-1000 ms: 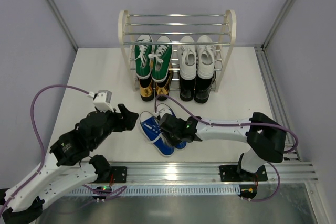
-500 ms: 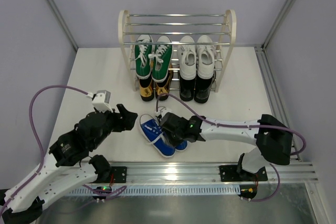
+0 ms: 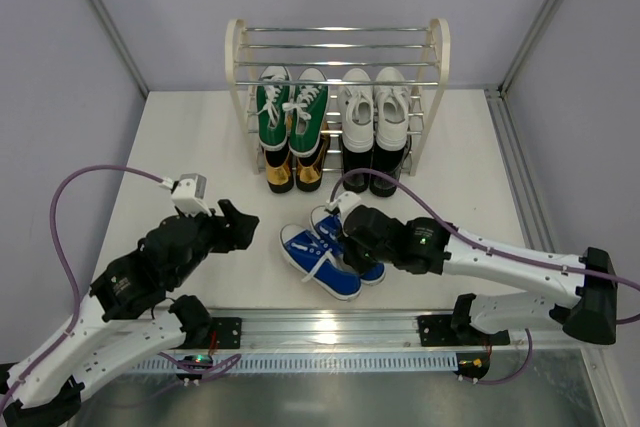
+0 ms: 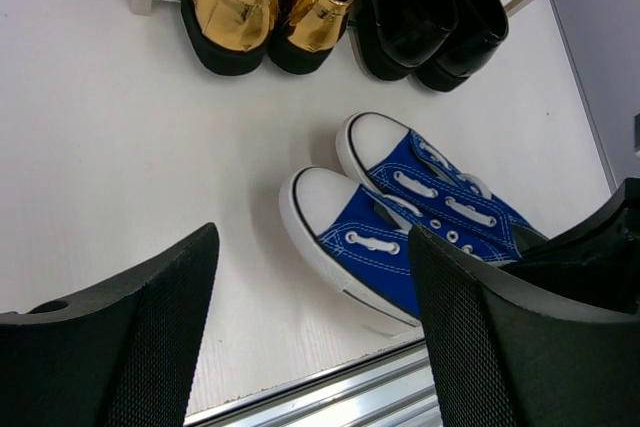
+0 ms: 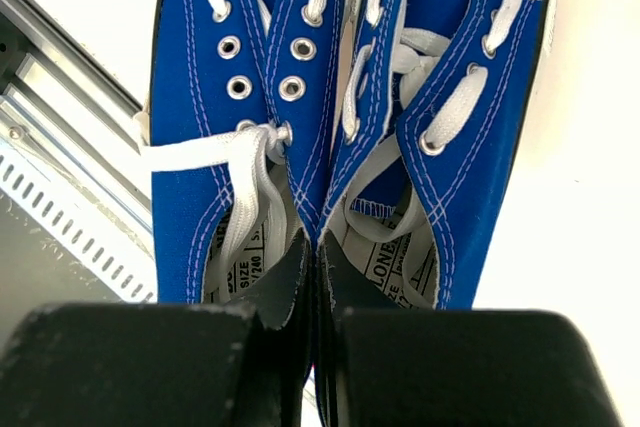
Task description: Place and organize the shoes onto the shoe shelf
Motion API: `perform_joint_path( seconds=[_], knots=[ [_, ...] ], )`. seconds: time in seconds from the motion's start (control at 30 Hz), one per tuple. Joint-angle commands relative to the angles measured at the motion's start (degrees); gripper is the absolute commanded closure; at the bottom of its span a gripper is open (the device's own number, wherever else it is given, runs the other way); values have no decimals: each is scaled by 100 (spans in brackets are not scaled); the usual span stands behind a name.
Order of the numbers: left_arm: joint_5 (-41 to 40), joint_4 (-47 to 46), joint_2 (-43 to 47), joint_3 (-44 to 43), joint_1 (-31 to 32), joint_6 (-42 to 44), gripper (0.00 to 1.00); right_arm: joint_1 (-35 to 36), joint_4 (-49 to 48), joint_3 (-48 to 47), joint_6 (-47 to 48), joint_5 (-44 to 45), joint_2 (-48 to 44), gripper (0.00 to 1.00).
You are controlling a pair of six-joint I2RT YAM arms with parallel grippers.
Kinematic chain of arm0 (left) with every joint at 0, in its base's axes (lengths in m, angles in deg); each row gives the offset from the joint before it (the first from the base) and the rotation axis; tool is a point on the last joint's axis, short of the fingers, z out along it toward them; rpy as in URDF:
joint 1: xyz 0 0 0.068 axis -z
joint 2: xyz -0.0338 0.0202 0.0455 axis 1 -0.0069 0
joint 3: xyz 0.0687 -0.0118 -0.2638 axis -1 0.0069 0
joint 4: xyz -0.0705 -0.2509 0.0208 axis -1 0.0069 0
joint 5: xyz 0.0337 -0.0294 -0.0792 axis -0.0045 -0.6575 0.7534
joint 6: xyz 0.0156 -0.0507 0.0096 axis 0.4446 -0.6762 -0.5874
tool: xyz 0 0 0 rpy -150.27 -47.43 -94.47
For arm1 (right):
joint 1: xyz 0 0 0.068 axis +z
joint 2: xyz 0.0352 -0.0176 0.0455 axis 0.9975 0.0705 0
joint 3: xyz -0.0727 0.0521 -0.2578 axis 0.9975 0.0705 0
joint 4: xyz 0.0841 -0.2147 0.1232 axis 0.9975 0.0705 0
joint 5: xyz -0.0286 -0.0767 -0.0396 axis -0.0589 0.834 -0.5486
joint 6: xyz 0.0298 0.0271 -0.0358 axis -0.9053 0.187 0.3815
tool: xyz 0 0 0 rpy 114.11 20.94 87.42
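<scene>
The pair of blue canvas sneakers (image 3: 322, 263) is held side by side above the table in front of the shoe shelf (image 3: 237, 57). My right gripper (image 3: 352, 237) is shut on the two inner side walls of the blue sneakers (image 5: 245, 67), pinching them together near the heels. My left gripper (image 3: 240, 225) is open and empty, left of the pair; its view shows the sneakers' white toes (image 4: 380, 247) ahead. On the shelf, green sneakers (image 3: 292, 112) and white sneakers (image 3: 375, 107) fill the middle tier. Gold loafers (image 3: 293, 172) and black dress shoes (image 3: 375, 169) fill the bottom. The top tier is bare rods.
A metal rail (image 3: 340, 327) runs along the table's near edge, just behind the blue sneakers' heels. A purple cable (image 3: 70, 197) loops off the left arm. Grey walls enclose the white table (image 3: 180, 137) on three sides.
My right arm has swung out to the right, and the blue sneakers in its grip have shifted a little right. My left gripper has barely moved.
</scene>
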Motion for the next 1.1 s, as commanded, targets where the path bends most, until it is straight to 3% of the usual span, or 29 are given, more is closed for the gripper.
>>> perform_joint_path(
  seconds=[0.0, 0.13, 0.3, 0.6, 0.8, 0.93, 1.07],
  knots=[
    [-128, 67, 56, -200, 8, 9, 25, -23, -370, -581, 198, 394, -523, 96],
    [-163, 58, 74, -217, 8, 9, 25, -23, -19, -1020, 452, 798, -778, 96],
    [-120, -3, 39, -200, 16, 9, 25, -41, 210, -2241, 979, 1431, -875, 96],
    [-58, 6, 126, -226, 16, 0, 25, -207, 237, -4702, 2210, 1915, 38, 96],
    [-58, 15, 135, -235, 16, 17, 25, -1129, -158, -6056, 2930, 2100, 1011, 96],
    [-66, 58, 144, -279, 16, 35, 25, -1814, -220, -7275, 2993, 2117, 1927, 96],
    [-67, 85, 205, -279, 16, 35, 25, -2228, -676, -7823, 2984, 2196, 2561, 96]
  ],
)
